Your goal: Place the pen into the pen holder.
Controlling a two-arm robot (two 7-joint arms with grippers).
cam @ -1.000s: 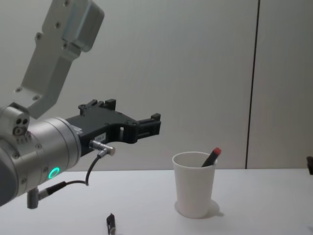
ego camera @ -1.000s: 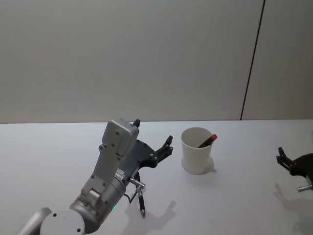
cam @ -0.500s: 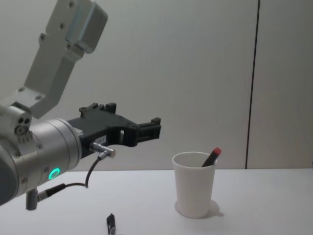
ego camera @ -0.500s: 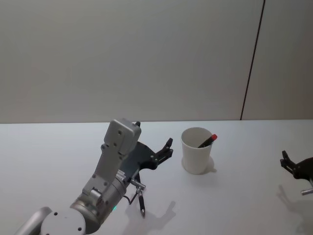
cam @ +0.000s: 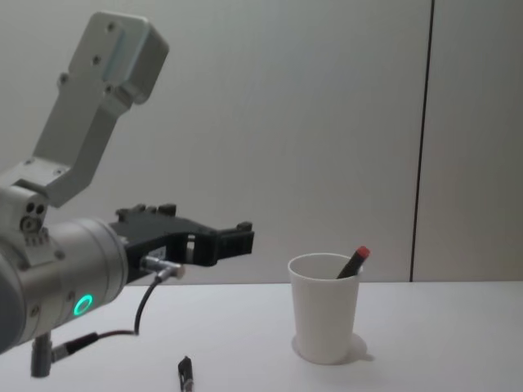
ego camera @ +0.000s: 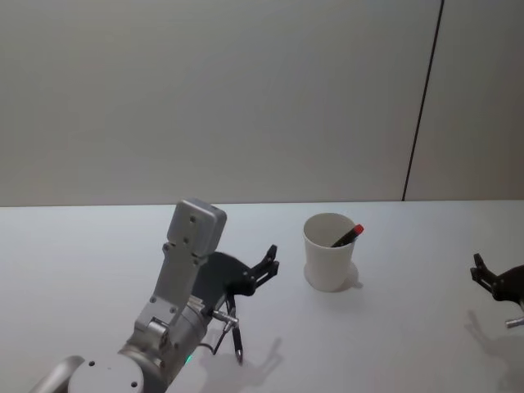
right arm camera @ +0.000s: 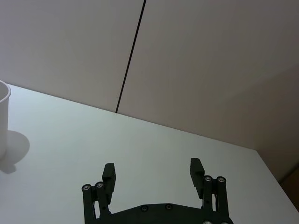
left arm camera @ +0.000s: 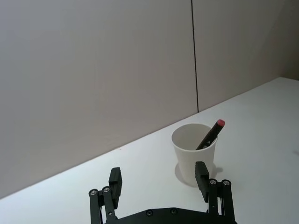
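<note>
The pen holder [ego camera: 330, 254] [cam: 324, 310] [left arm camera: 194, 154] is a white paper cup standing upright on the white table, its edge also in the right wrist view [right arm camera: 3, 116]. A black pen with a red cap [ego camera: 347, 236] [cam: 354, 261] [left arm camera: 211, 134] leans inside it. A second black pen [ego camera: 236, 334] [cam: 185, 373] lies flat on the table, under my left arm. My left gripper [ego camera: 268, 260] [cam: 239, 238] [left arm camera: 158, 172] hovers open and empty, left of the cup and short of it. My right gripper [ego camera: 477, 268] [right arm camera: 152, 167] is open and empty near the table's right edge.
The white table [ego camera: 393, 327] stretches bare to the right of the cup. A plain wall with a dark vertical seam [ego camera: 422, 106] stands behind it. My left arm's silver body [ego camera: 184, 270] looms over the front left.
My left gripper has drawn back from the cup and dropped lower. My right gripper slid slightly toward the right edge. Both pens and the cup stayed put.
</note>
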